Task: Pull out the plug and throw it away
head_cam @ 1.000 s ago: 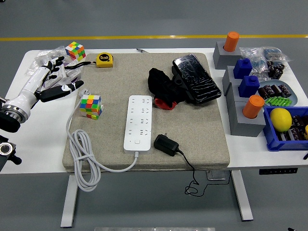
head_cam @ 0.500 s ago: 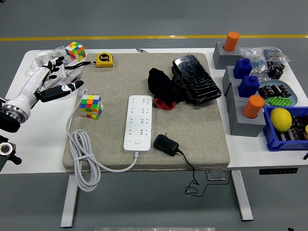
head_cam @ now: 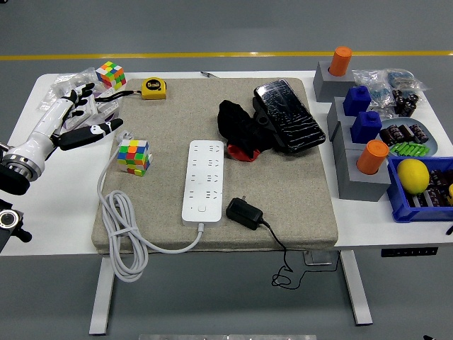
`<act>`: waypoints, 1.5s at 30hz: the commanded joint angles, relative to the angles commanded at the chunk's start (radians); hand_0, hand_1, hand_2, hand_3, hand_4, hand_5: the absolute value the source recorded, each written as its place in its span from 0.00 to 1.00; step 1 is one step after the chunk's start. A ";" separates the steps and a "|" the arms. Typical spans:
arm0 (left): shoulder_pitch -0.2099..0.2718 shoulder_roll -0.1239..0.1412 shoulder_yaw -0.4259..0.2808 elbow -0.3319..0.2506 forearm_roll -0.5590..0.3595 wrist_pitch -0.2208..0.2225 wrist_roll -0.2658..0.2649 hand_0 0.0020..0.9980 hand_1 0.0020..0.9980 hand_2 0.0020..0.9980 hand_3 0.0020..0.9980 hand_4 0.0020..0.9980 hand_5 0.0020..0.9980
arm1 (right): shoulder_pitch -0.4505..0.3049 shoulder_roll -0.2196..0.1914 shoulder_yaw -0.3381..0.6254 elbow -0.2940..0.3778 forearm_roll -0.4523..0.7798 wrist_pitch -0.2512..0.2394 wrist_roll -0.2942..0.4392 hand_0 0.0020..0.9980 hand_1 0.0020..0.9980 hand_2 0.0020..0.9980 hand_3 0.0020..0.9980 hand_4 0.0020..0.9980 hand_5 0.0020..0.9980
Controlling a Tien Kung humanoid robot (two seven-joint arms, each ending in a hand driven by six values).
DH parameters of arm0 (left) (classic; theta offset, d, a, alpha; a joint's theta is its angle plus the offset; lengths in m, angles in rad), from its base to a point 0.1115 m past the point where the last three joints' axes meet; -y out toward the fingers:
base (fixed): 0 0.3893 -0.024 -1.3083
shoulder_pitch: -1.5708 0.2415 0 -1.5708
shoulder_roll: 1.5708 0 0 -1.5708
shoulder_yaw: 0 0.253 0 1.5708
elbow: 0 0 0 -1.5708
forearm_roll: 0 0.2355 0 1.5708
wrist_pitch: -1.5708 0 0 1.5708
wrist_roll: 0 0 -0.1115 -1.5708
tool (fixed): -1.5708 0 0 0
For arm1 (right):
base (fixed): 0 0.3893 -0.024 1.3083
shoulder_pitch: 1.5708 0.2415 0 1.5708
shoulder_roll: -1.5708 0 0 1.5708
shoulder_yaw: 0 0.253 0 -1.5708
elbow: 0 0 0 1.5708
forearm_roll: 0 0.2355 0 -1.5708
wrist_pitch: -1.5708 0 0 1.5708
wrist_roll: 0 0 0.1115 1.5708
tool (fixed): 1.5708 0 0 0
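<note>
Plug (head_cam: 243, 212) lies loose on the beige mat (head_cam: 297, 191), just beside the white power strip (head_cam: 204, 180) — its thin cord (head_cam: 283, 265) trails off the mat's near edge. Left hand (head_cam: 74, 117), fingers spread and empty, hovers well apart at the table's left; the right is out of sight.

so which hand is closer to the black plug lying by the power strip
Left, by default. The left hand hovers open at the table's far left, well away from the black plug, which lies unplugged on the mat beside the white power strip. The right hand is out of view.
</note>
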 joint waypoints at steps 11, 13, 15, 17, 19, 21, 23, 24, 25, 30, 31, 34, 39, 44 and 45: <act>0.000 0.000 0.000 0.000 0.000 0.000 0.000 0.87 0.97 0.99 1.00 0.95 0.54 | 0.000 0.000 0.000 0.000 0.000 0.000 0.000 0.66 0.70 0.71 0.67 1.00 0.50; 0.000 0.000 0.000 0.000 0.000 0.000 0.000 0.87 0.97 0.99 1.00 0.95 0.54 | 0.000 0.000 0.000 0.000 0.000 0.000 0.000 0.66 0.70 0.71 0.67 1.00 0.50; 0.000 0.000 0.000 0.000 0.000 0.000 0.000 0.87 0.97 0.99 1.00 0.95 0.54 | 0.000 0.000 0.000 0.000 0.000 0.000 0.000 0.66 0.70 0.71 0.67 1.00 0.50; 0.000 0.000 0.000 0.000 0.000 0.000 0.000 0.87 0.97 0.99 1.00 0.95 0.54 | 0.000 0.000 0.000 0.000 0.000 0.000 0.000 0.66 0.70 0.71 0.67 1.00 0.50; 0.000 0.000 0.000 0.000 0.000 0.000 0.000 0.87 0.97 0.99 1.00 0.95 0.54 | 0.000 0.000 0.000 0.000 0.000 0.000 0.000 0.66 0.70 0.71 0.67 1.00 0.50; 0.000 0.000 0.000 0.000 0.000 0.000 0.000 0.87 0.97 0.99 1.00 0.95 0.54 | 0.000 0.000 0.000 0.000 0.000 0.000 0.000 0.66 0.70 0.71 0.67 1.00 0.50; 0.000 0.000 0.000 0.000 0.000 0.000 0.000 0.87 0.97 0.99 1.00 0.95 0.54 | 0.000 0.000 0.000 0.000 0.000 0.000 0.000 0.66 0.70 0.71 0.67 1.00 0.50; 0.000 0.000 0.000 0.000 0.000 0.000 0.000 0.87 0.97 0.99 1.00 0.95 0.54 | 0.000 0.000 0.000 0.000 0.000 0.000 0.000 0.66 0.70 0.71 0.67 1.00 0.50; 0.000 0.000 0.000 0.000 0.000 0.000 0.000 0.87 0.97 0.99 1.00 0.95 0.54 | 0.000 0.000 0.000 0.000 0.000 0.000 0.000 0.66 0.70 0.71 0.67 1.00 0.50; 0.000 0.000 0.000 0.000 0.000 0.000 0.000 0.87 0.97 0.99 1.00 0.95 0.54 | 0.000 0.000 0.000 0.000 0.000 0.000 0.000 0.66 0.70 0.71 0.67 1.00 0.50; 0.000 0.000 0.000 0.000 0.000 0.000 0.000 0.87 0.97 0.99 1.00 0.95 0.54 | 0.000 0.000 0.000 0.000 0.000 0.000 0.000 0.66 0.70 0.71 0.67 1.00 0.50; 0.000 0.000 0.000 0.000 0.000 0.000 0.000 0.87 0.97 0.99 1.00 0.95 0.54 | 0.000 0.000 0.000 0.000 0.000 0.000 0.000 0.66 0.70 0.71 0.67 1.00 0.50; 0.000 0.000 0.000 0.000 0.000 0.000 0.000 0.87 0.97 0.99 1.00 0.95 0.54 | 0.000 0.000 0.000 0.000 0.000 0.000 0.000 0.66 0.70 0.71 0.67 1.00 0.50; 0.000 0.000 0.000 0.000 0.000 0.000 0.000 0.87 0.97 0.99 1.00 0.95 0.54 | 0.000 0.000 0.000 0.000 0.000 0.000 0.000 0.66 0.70 0.71 0.67 1.00 0.50; 0.000 0.000 0.000 0.000 0.000 0.000 0.000 0.87 0.97 0.99 1.00 0.95 0.54 | 0.000 0.000 0.000 0.000 0.000 0.000 0.000 0.66 0.70 0.71 0.67 1.00 0.50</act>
